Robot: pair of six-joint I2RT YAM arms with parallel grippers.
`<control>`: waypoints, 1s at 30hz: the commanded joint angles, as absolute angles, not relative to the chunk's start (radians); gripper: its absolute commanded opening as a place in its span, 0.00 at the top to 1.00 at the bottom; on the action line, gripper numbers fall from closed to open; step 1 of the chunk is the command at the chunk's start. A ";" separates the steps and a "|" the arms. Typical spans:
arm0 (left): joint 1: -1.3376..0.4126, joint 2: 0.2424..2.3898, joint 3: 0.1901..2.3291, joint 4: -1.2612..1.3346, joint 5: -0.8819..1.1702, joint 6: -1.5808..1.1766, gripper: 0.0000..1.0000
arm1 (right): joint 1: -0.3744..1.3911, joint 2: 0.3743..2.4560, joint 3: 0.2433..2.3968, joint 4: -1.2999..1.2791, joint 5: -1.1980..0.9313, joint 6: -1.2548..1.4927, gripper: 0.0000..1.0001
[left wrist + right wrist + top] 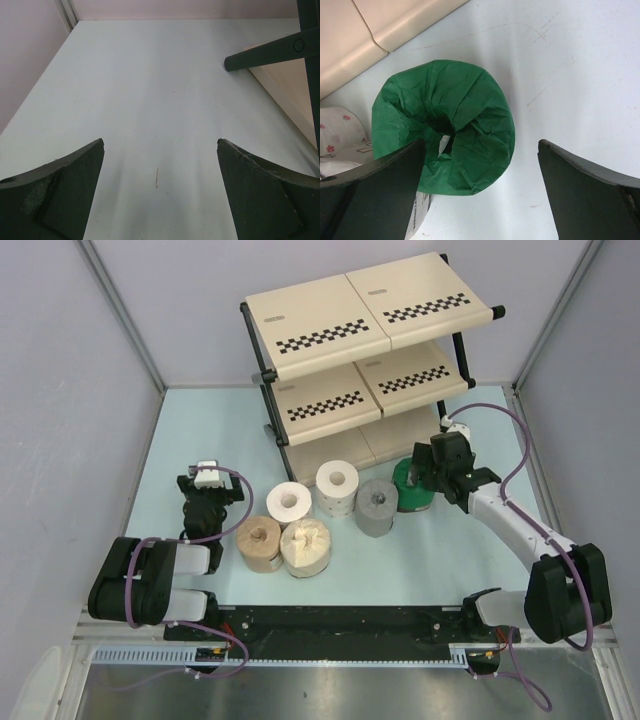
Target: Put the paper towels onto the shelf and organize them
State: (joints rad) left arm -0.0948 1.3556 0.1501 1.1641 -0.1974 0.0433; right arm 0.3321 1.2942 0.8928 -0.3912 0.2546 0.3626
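Six rolls stand on end, bunched mid-table (200, 430). None is on the shelf (375, 350), which sits at 12 o'clock, and no tier that shows holds a roll. So the task reads as barely begun.

The row nearer the shelf, from 9 to 3 o'clock, is white roll (289, 503), dotted white roll (337, 487), grey roll (376, 508), green roll (408, 498). At 6 o'clock of that row the tan-brown roll (259, 543) touches the cream roll (306, 545).

The right fingers (422, 478) are spread wide with nothing between them. They hang over the green roll, the arm reaching in from 4 o'clock. Green is likely the first pick because it is the row's 3 o'clock end, nearest this arm and just beside the shelf's bottom tier.

In the right wrist view the green roll is off-centre, with its core hole up and its wrap crinkled. It lies partly under the 9 o'clock finger, so the gap probably needs to shift toward 9 o'clock before coming down. Otherwise that finger could land on top of the roll or nudge the grey roll beside it. The wide spread suits a fat roll.

The left fingers (203, 483) are also wide apart and hold nothing. They sit at 9 o'clock of the bunch, pointing toward 12 over bare table. The left wrist view shows only table and the shelf's black frame (270, 55) at 2 o'clock. This arm is probably parked clear so the two don't cross.
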 commanded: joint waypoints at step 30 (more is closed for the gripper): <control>-0.089 1.342 0.163 1.201 -0.176 0.037 0.00 | 0.328 1.356 0.894 -0.373 0.313 0.408 0.30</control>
